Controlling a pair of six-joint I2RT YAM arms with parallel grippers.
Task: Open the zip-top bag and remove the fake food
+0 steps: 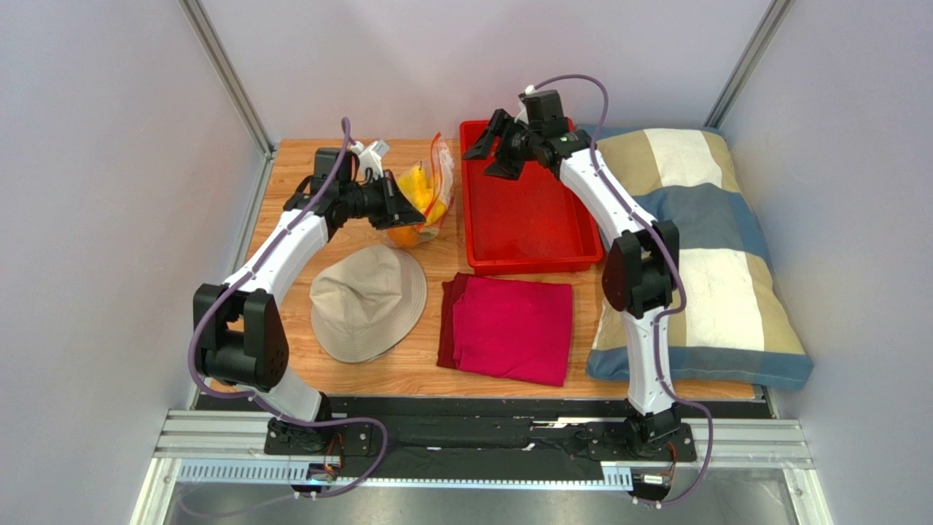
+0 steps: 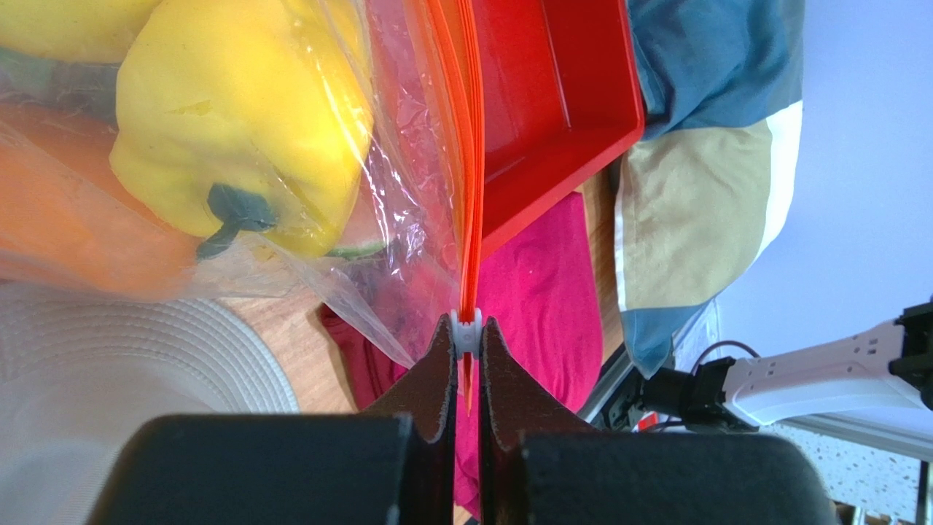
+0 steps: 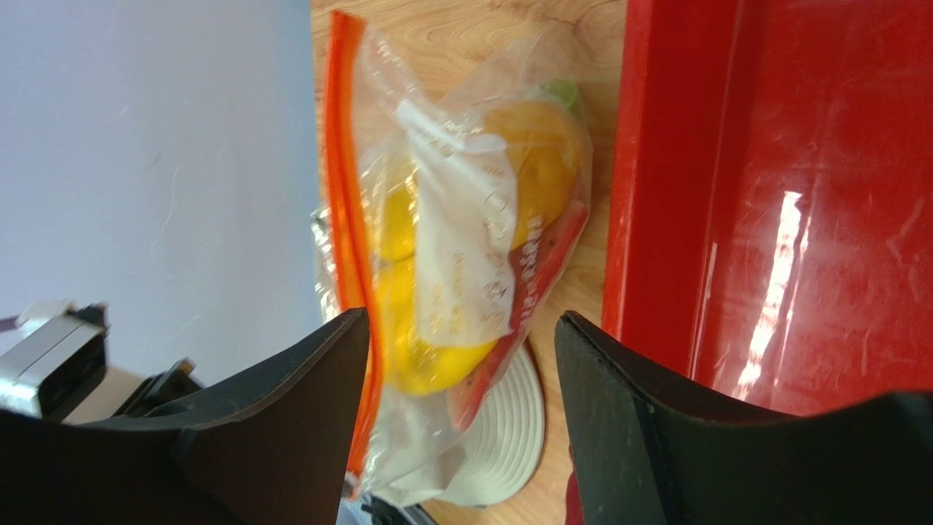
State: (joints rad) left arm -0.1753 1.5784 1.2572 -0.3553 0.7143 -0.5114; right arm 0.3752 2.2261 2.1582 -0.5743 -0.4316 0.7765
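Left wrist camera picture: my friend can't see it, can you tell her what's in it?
Two black fingers pinch the orange zip strip of a clear zip-top bag holding a yellow pepper. A red tray and pink cloth lie beyond.

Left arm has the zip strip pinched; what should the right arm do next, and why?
Probably move the right gripper across to the zip-top bag: its jaws stand open over the red tray, while the left gripper pinches the orange zip strip.
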